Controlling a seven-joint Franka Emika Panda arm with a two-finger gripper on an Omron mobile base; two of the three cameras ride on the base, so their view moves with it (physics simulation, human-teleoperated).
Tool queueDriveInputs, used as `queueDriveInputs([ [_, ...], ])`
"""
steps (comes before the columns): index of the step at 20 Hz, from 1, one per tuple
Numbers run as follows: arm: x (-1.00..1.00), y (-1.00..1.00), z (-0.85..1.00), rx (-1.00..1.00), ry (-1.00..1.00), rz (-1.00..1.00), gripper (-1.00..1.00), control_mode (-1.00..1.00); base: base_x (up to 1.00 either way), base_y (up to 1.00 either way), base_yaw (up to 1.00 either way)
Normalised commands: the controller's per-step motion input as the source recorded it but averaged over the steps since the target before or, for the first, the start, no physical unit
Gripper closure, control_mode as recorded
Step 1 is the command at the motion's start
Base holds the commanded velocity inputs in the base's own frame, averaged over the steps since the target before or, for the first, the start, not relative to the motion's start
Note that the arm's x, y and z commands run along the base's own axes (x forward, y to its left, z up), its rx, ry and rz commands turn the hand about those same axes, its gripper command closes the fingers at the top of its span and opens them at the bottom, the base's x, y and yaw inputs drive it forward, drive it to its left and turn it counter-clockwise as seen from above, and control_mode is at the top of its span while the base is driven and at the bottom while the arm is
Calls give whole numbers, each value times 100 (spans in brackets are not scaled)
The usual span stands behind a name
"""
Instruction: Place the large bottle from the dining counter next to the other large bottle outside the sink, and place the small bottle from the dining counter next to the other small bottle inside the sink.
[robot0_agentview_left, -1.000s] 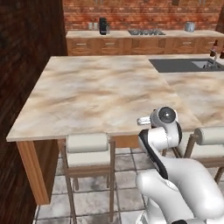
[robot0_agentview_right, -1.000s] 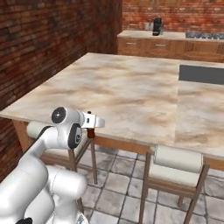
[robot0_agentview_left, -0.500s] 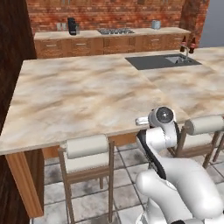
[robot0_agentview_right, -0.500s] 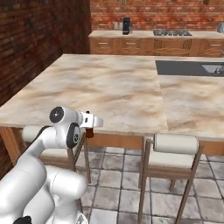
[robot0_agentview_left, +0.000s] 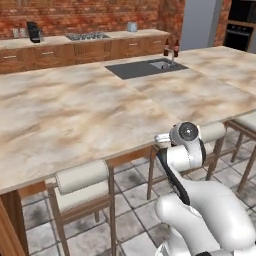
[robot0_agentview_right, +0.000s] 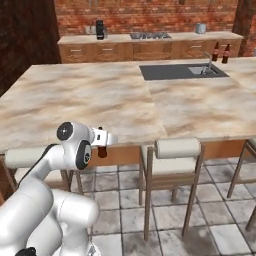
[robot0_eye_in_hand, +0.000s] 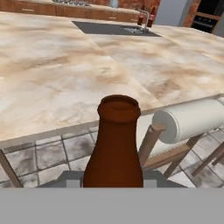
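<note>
A brown bottle (robot0_eye_in_hand: 114, 144) stands upright in my gripper (robot0_agentview_right: 102, 144), which is shut on its upper body; the bottle's open neck points up in the hand view. From the right base view the bottle (robot0_agentview_right: 102, 151) hangs just in front of the dining counter's (robot0_agentview_right: 90, 95) near edge, above the stools. The sink (robot0_agentview_right: 182, 71) lies recessed in the counter a little right of centre, with a chrome faucet (robot0_agentview_right: 206, 62). Two dark bottles (robot0_agentview_right: 220, 52) stand behind the faucet, outside the basin. I cannot tell whether the held bottle is the large or the small one.
Cream-cushioned stools (robot0_agentview_right: 176, 150) (robot0_agentview_left: 82, 177) line the counter's near side under its edge. A back counter with a cooktop (robot0_agentview_right: 150, 36) and a dark coffee machine (robot0_agentview_right: 100, 29) runs along the brick wall. Tiled floor lies around the base.
The whole picture has shifted: the base has moved, and the sink and faucet now sit nearer the middle of both base views. The bottle stays in the shut gripper.
</note>
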Motion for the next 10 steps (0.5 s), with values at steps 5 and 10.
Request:
queueDriveInputs([
  [5,0,0,0,0,0,0,100,100,-13,7,-40],
  [10,0,0,0,0,0,0,100,100,-1,0,-40],
])
